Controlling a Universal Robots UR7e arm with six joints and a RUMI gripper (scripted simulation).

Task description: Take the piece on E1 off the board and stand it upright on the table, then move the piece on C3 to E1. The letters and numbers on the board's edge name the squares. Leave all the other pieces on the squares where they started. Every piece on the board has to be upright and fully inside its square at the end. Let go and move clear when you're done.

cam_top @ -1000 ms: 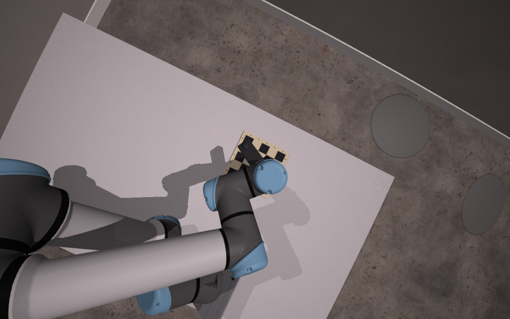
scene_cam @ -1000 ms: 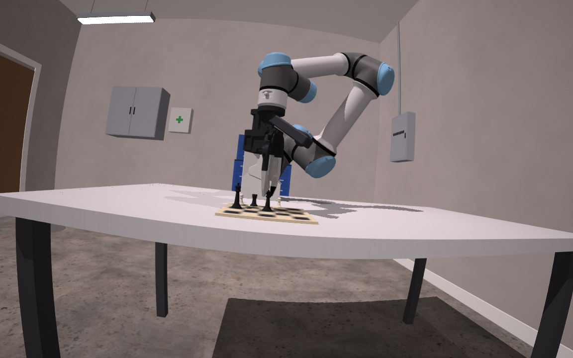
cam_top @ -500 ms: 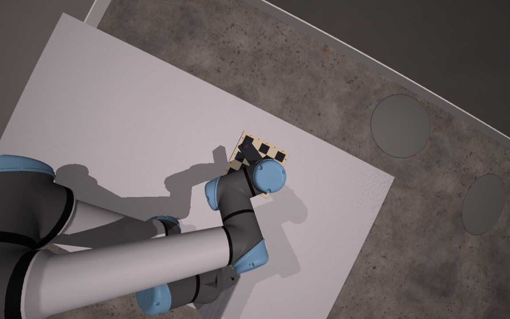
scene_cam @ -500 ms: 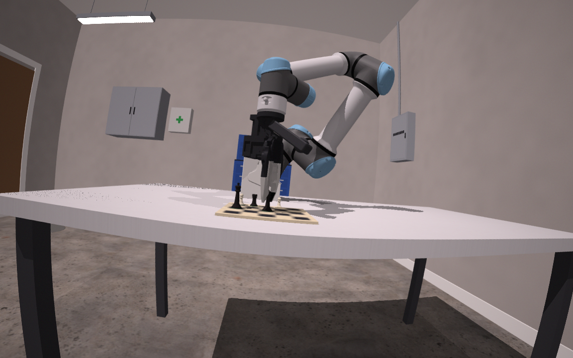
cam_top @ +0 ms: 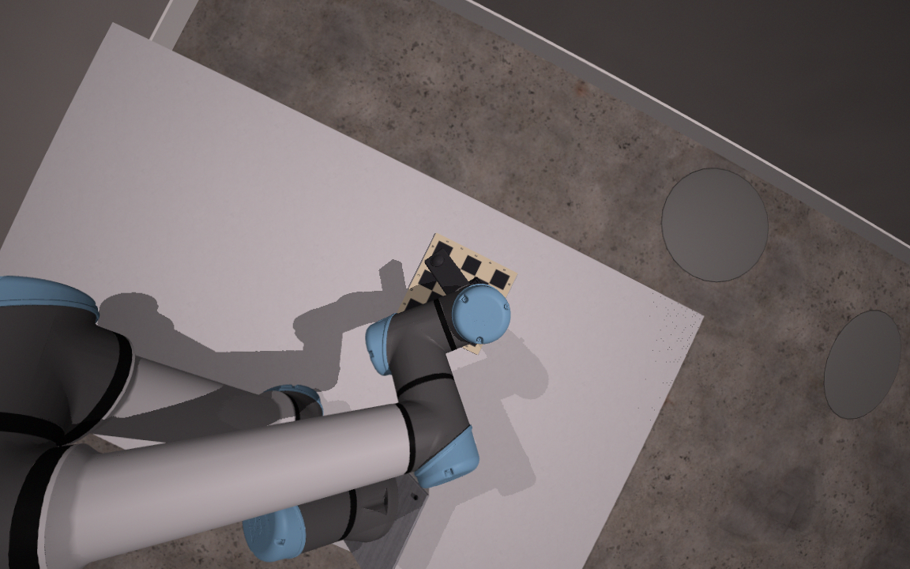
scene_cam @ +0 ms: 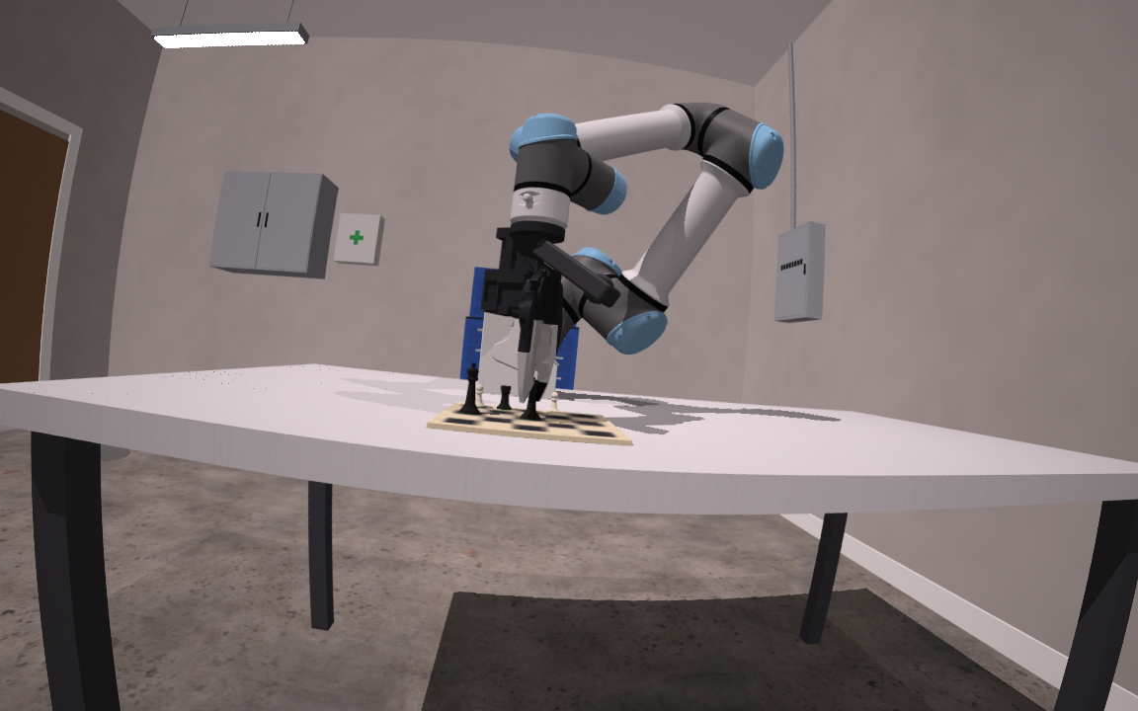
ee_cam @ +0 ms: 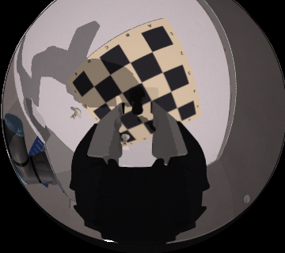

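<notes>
The chessboard (cam_top: 460,250) (scene_cam: 595,435) (ee_cam: 174,57) lies on the white table (scene_cam: 202,415). My gripper (scene_cam: 527,390) (ee_cam: 137,107) is low over the board, partly open. Its two fingers stand on either side of a black piece (scene_cam: 530,405) (ee_cam: 137,100), and I see no grip on it. Two more black pieces (scene_cam: 470,393) (scene_cam: 504,397) stand to its left in the exterior view. A white pawn (ee_cam: 125,138) (scene_cam: 553,399) stands on the board's near edge row. Another small white piece (ee_cam: 75,114) is on the table just off the board. In the overhead view the wrist hides the gripper.
The arm (cam_top: 437,332) reaches over the board from the table's near side and covers part of it from above. A blue cabinet (scene_cam: 471,336) stands behind the table.
</notes>
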